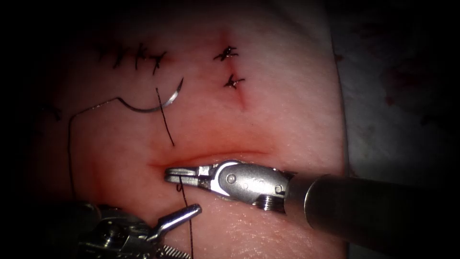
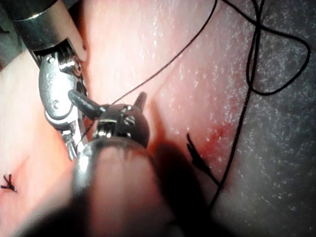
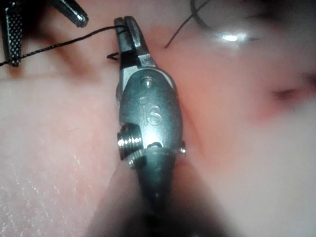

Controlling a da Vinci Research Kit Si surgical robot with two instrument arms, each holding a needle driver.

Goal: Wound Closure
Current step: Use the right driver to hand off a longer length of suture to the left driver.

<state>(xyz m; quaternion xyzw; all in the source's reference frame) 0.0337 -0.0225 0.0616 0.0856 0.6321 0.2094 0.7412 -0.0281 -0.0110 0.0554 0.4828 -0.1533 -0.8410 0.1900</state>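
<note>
The right tool [image 1: 181, 175] comes in from the right and lies along the cut [image 1: 211, 157], its jaws closed on the thread [image 1: 190, 230] near their tips — the right wrist view shows the same pinch [image 3: 127, 30], with the strand running off sideways from the jaws and a short end curling beside them. The left tool [image 1: 179, 217] sits just below it with its jaws parted and holding nothing; one smooth jaw points up toward the right tool, and the other, toothed jaw lies low beneath it. From the right tool's jaws the thread drops straight down past the left tool's upper jaw. The needle [image 1: 155, 106] lies free on the tissue [image 1: 278, 110] above the cut and left of the tools, curve down, held by neither tool and not in the tissue; its thread trails left and then down. A loose cut end [image 1: 165, 117] crosses it. Finished stitches [image 1: 229, 67] sit further up — two to the right, a row to the left.
</note>
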